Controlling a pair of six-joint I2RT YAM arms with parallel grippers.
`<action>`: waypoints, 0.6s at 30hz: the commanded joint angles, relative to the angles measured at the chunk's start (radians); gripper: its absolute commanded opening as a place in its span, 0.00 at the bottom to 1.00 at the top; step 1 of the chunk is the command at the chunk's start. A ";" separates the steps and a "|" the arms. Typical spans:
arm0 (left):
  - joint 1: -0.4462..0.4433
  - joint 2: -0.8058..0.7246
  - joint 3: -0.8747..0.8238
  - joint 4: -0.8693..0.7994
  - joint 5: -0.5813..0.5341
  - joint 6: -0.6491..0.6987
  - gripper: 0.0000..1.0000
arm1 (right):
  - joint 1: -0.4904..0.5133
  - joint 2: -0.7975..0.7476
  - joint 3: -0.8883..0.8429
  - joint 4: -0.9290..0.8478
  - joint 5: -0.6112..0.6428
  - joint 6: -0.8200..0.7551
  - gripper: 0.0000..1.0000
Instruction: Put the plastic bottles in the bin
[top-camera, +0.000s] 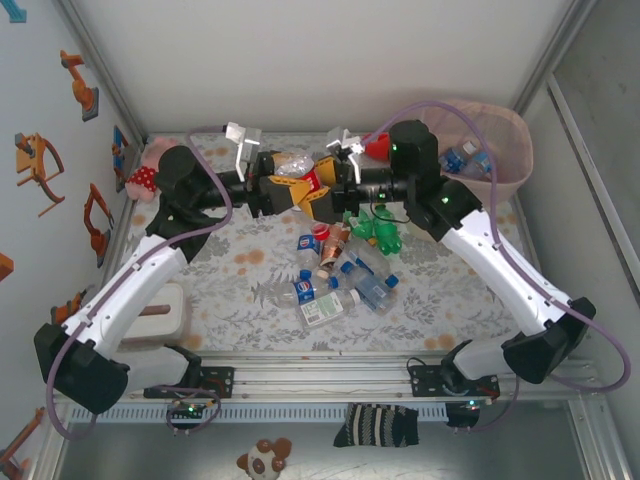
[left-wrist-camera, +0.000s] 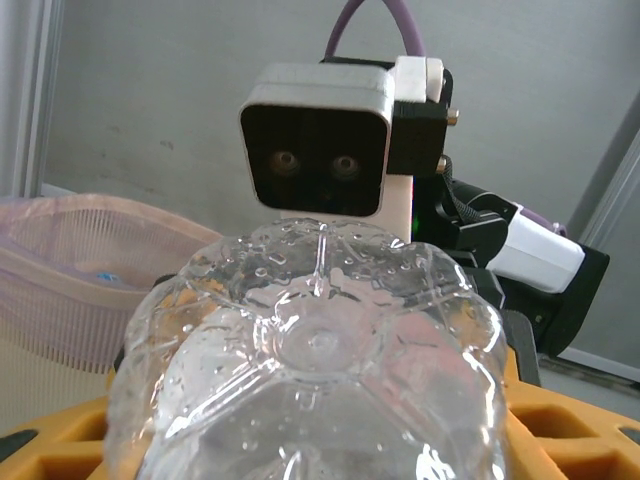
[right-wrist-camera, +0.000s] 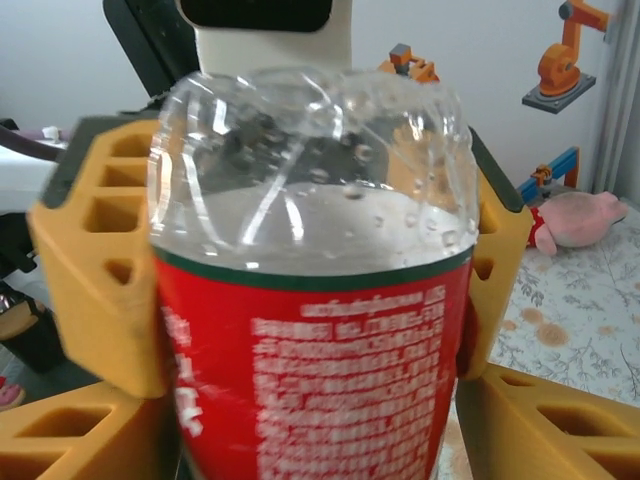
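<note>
A clear plastic bottle with a red label hangs level above the table's back middle, held by my left gripper alone. My left gripper is shut on its clear bottom end; the ribbed base faces that wrist camera between the yellow fingers. My right gripper comes from the opposite side, its yellow fingers still open around the red label. The left gripper's fingers clamp the clear part beyond. The bin, pink-lined, stands at the back right with bottles inside. Several more bottles lie heaped mid-table, green ones among them.
A pink plush toy lies at the back left corner, and a red toy sits behind the right wrist. A white box rests by the left arm's base. Grey walls close in the table on three sides.
</note>
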 joint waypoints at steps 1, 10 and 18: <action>-0.003 -0.031 0.031 0.012 0.020 0.027 0.57 | 0.006 0.001 0.006 -0.010 -0.006 -0.031 0.71; -0.004 -0.026 0.033 0.015 0.010 0.019 0.58 | 0.015 0.001 0.009 0.021 -0.050 -0.023 0.56; -0.003 -0.062 0.022 -0.043 -0.081 0.067 0.72 | 0.013 -0.022 0.006 0.030 -0.015 -0.021 0.51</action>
